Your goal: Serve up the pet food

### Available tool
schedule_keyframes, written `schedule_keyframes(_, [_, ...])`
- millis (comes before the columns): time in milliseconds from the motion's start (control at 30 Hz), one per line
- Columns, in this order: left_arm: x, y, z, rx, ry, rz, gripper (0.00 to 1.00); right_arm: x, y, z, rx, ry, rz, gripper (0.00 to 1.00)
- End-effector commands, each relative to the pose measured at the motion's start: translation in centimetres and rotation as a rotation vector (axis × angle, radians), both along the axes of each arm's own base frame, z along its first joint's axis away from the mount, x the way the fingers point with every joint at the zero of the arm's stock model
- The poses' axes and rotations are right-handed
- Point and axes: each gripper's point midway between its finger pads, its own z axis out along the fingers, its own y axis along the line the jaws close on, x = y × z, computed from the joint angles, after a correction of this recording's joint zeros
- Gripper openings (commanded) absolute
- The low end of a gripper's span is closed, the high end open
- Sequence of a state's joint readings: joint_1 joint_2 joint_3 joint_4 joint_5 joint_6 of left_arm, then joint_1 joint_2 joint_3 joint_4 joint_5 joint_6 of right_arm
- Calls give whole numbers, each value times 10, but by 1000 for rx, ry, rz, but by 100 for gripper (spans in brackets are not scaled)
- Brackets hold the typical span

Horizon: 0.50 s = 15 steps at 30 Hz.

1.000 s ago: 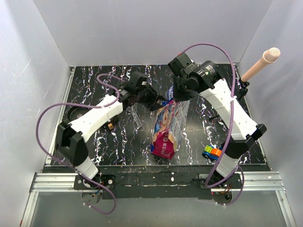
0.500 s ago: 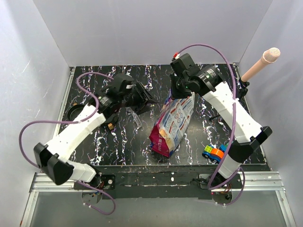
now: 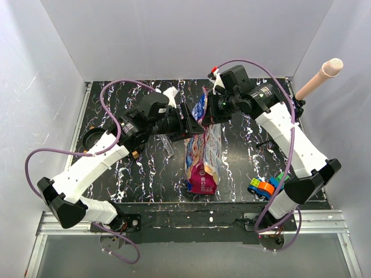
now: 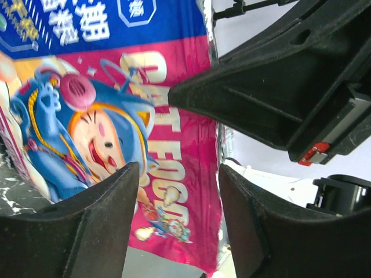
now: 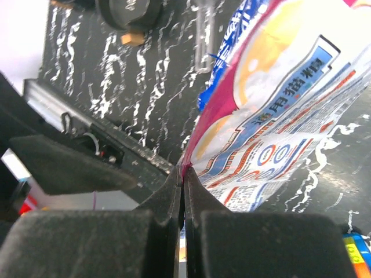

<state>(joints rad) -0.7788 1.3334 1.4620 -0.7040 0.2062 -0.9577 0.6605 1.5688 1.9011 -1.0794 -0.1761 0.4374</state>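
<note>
- Well off to the left tool's outer side, a dark round dish (image 3: 93,138) sat on the black, white-veined tabletop (image 3: 237,168).
- Left tool (image 4: 177,223): fingers stood apart, clamping nothing, with slick printed film just ahead of the gap.
- Between the two tools, the pet food bag (image 3: 203,156) rose from its base on the tabletop. It was glossy magenta-and-blue foil with a cartoon cat. No kibble showed; presumably it was all inside.
- Right tool (image 5: 184,174): fingers pressed together on the bag's thin, flat top seam, holding it up.
- My read: the left tool needed a square bite on that slippery film close beside the right tool, then a gentle peel so the bag wouldn't tip.
- Below the right tool, colourful toy blocks (image 3: 261,186) lay apart from the bag.
</note>
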Motion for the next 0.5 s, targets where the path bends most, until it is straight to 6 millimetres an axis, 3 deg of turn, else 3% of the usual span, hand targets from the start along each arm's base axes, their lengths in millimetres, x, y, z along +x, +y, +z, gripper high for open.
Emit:
schedule_keyframes(0, [2,-1,19,15,-121,-74,53,-21,40,84,342,-114,225,1])
schedule_keyframes(233, [8,-13,18,143,-188,-244,38,-19,36,68,345,15,174,1])
schedule_keyframes(333, [5,-4,15,175,-213,-252,35,-19,35,55,346,44,137,1])
schedule_keyframes(467, [6,16,40,157,-290,-151,32,-20,29,51,328,35,110,1])
